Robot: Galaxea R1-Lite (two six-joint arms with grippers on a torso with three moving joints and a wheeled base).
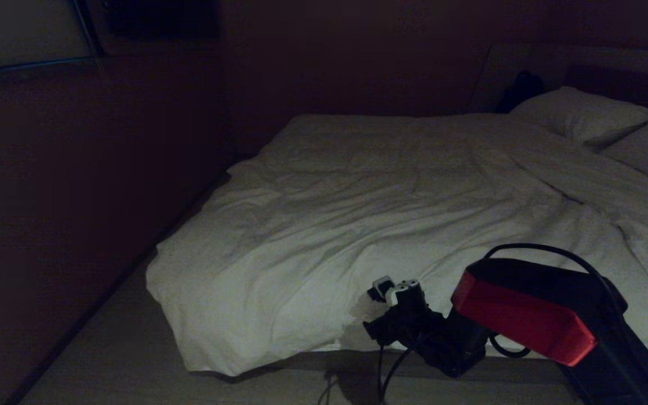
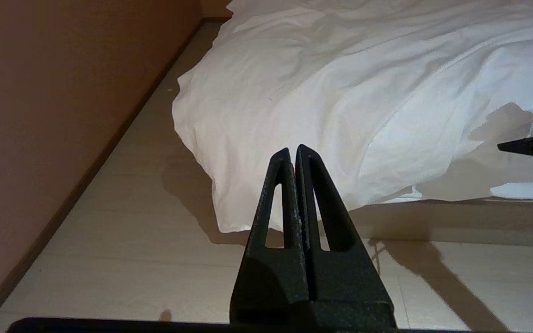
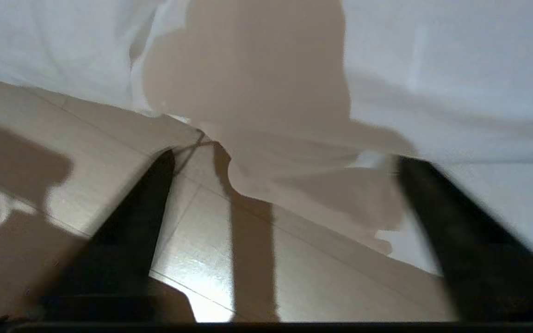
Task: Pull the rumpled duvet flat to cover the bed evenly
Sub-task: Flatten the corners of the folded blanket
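The white, wrinkled duvet (image 1: 369, 214) lies spread over the bed (image 2: 479, 222), and its near corner (image 1: 211, 343) hangs down to the floor. My right gripper (image 1: 396, 289) is low at the bed's near edge, right at the duvet's hem. In the right wrist view this gripper (image 3: 285, 157) is open wide, and the shadowed duvet edge (image 3: 303, 185) hangs just beyond its fingertips, not pinched. My left gripper (image 2: 294, 150) is shut on nothing and hangs over the floor, short of the duvet (image 2: 340, 92).
Two white pillows (image 1: 583, 115) lie at the bed's far right end. A dark wall (image 1: 76, 197) runs along the left of a narrow strip of pale floor (image 1: 127, 360). Cables (image 1: 386, 371) dangle from my right arm (image 1: 526, 315).
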